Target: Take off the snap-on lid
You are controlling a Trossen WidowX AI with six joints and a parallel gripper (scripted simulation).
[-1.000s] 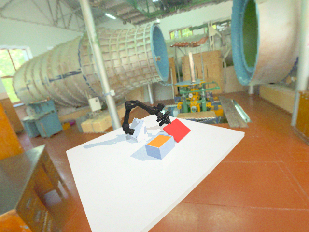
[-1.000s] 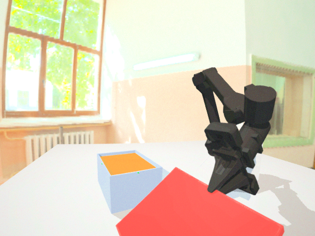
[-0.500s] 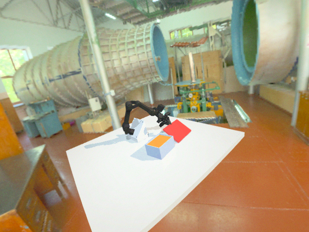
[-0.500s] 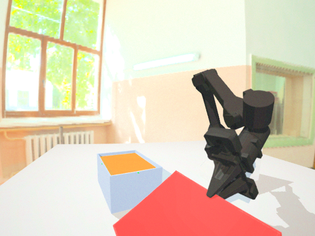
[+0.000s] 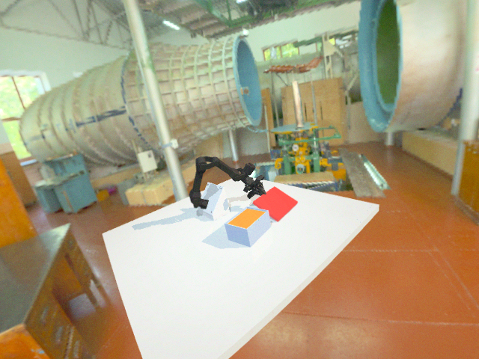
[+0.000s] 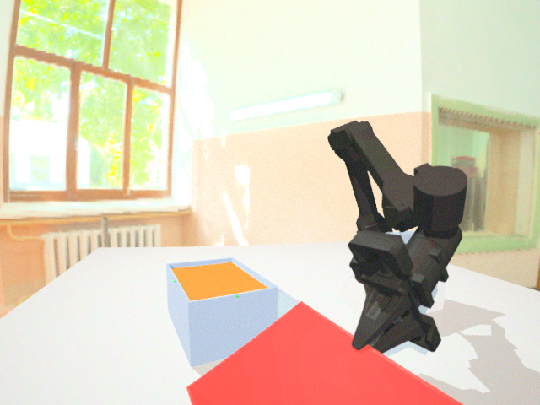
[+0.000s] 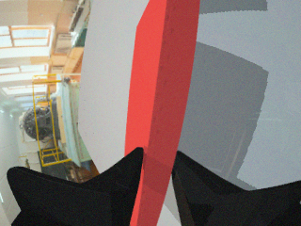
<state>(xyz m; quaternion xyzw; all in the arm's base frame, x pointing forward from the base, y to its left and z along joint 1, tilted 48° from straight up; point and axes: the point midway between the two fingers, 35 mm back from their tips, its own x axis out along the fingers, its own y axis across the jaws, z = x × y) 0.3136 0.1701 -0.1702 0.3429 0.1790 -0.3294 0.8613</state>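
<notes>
The red lid (image 5: 275, 203) (image 6: 305, 361) (image 7: 147, 94) is off the box and tilted, held beside it. My gripper (image 5: 264, 193) (image 6: 369, 348) (image 7: 157, 154) is shut on one edge of the lid; the wrist view shows a black finger on each side of its red rim. Whether the lid's lower edge touches the table cannot be told. The pale blue storage box (image 5: 237, 234) (image 6: 233, 326) stands upright and open on the white table (image 5: 185, 293) (image 6: 87, 348), with an orange surface (image 5: 248, 218) (image 6: 218, 281) showing inside its rim.
A pale, upright, slanted block (image 5: 214, 197) stands close to the arm's base, behind the box in the top view. The table's right edge (image 5: 309, 286) runs beyond the box and lid.
</notes>
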